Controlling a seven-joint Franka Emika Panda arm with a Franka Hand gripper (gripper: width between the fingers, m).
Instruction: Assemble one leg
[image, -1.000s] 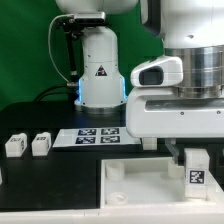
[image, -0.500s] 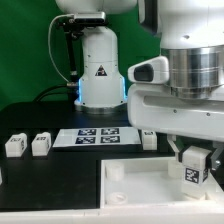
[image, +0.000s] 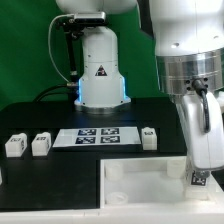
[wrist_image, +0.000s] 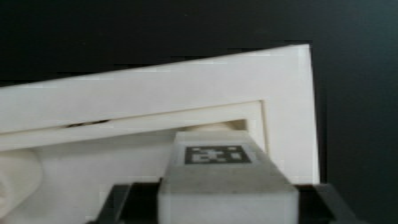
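My gripper (image: 200, 168) is shut on a leg (image: 200, 181), a small white block with a square tag, at the exterior view's right. It holds the leg in the near right corner of the large white panel (image: 140, 178). In the wrist view the held leg (wrist_image: 217, 165) sits between my dark fingers (wrist_image: 135, 205), in the panel's corner socket (wrist_image: 210, 127). Three more legs lie on the black table: two at the left (image: 14, 146) (image: 40, 145) and one near the middle (image: 149, 137).
The marker board (image: 97, 136) lies flat behind the panel. The arm's white base (image: 100, 70) stands at the back centre. My own arm hides the table's right side in the exterior view.
My wrist has turned and the hand housing has swung to the right. The held leg has turned in place in the panel's corner.
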